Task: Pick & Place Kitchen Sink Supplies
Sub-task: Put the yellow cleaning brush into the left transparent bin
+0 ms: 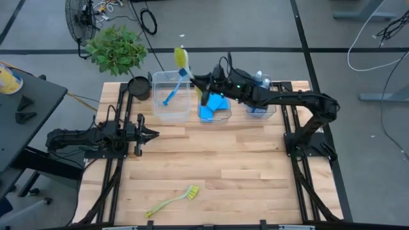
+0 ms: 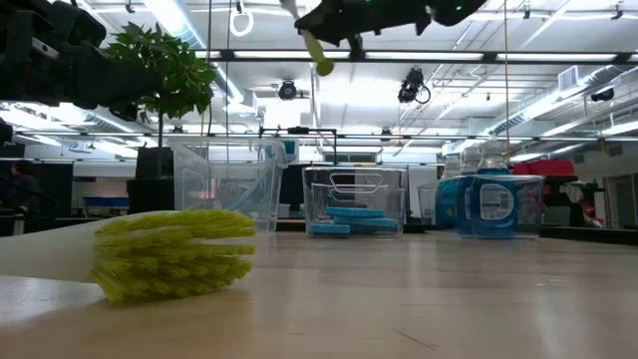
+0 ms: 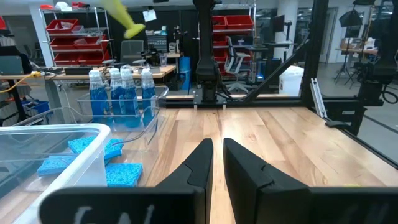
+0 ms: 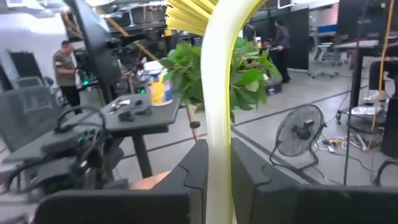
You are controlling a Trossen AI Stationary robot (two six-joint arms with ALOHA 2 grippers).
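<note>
My right gripper hovers over the clear bins at the table's far edge, shut on a yellow-green brush whose bristle head points far-left. A blue brush leans inside the left bin. Blue sponges lie in the middle bin, and blue bottles stand in the right bin. A second yellow-green brush lies flat on the near part of the table, its head close to the low camera. My left gripper waits shut at the table's left, well above the wood. My right gripper pinches the yellow-green brush's handle between its two fingers, which lie across the handle. The brush is lifted clear above the bins and tilted, with the bristle head beyond the fingers and the handle's free end hanging below.
A leafy potted plant in a black pot stands at the far-left corner beside the bins. The three clear bins line the far edge. Bare wood lies between the arms. A fan stands on the floor beyond the table.
</note>
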